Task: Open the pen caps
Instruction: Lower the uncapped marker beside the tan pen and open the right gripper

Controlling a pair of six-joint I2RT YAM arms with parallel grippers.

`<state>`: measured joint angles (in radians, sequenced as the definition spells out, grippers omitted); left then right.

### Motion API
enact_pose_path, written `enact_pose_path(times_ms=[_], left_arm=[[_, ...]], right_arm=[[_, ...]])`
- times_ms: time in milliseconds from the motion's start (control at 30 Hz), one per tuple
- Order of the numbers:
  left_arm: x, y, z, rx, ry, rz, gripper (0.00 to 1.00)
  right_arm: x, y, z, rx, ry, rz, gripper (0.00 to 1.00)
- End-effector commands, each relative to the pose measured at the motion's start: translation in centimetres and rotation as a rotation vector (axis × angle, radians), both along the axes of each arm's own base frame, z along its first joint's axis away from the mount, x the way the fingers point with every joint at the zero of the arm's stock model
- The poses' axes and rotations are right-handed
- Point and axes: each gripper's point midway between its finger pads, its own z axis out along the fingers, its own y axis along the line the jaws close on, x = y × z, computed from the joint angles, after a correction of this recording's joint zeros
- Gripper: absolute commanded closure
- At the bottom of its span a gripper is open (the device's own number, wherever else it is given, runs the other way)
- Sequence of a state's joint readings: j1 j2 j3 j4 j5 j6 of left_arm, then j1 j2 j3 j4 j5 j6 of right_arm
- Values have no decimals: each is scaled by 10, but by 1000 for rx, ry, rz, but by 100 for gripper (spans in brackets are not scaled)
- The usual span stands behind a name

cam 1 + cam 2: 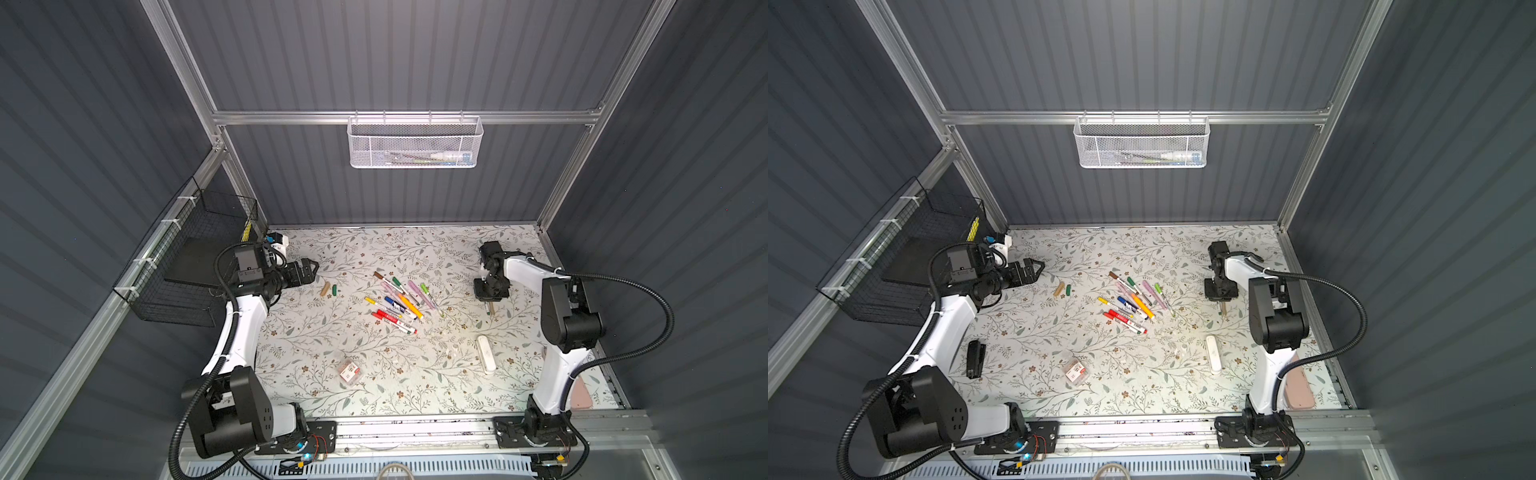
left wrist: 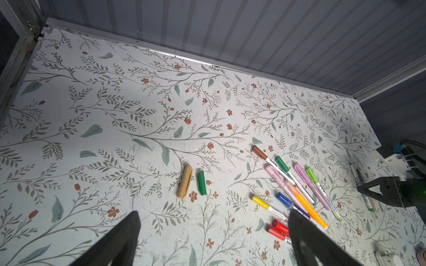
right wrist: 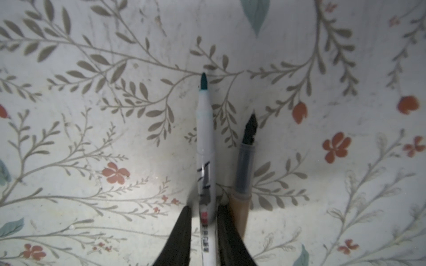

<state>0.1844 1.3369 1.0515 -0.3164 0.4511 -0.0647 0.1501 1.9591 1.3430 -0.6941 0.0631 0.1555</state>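
With left hand (image 2: 213, 232) spread wide, empty. With right hand (image 3: 204, 213) narrow around uncapped white pen (image 3: 205, 138); grip impossible to tell. On counter (image 2: 115, 147), loose tan pen cap (image 2: 185, 182) just beside green pen cap (image 2: 201, 183).

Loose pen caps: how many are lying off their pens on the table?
2: a tan cap and a green cap, side by side but apart, left of the pen pile in both top views. More may hide within the pile.

A tan cap (image 2: 184, 181) and green cap (image 2: 201, 183) lie on the white, leaf-and-flower-patterned table (image 2: 110, 129).
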Motion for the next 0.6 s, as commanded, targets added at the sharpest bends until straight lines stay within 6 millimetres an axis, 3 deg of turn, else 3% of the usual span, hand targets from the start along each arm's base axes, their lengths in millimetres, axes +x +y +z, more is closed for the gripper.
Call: enact_pose_path(times_ms=[0,233,567], left_arm=[[-3,-3,5,-24,-10,-11,0],[-3,-3,1,-17,-5,-18,0],[-2,6,-2,-29,10,4,0]], right_arm=[[1,-2,35,-5,-51,-6,76],[3,26,87,123,-184,16,71],[9,71,92,199,-209,74,57]])
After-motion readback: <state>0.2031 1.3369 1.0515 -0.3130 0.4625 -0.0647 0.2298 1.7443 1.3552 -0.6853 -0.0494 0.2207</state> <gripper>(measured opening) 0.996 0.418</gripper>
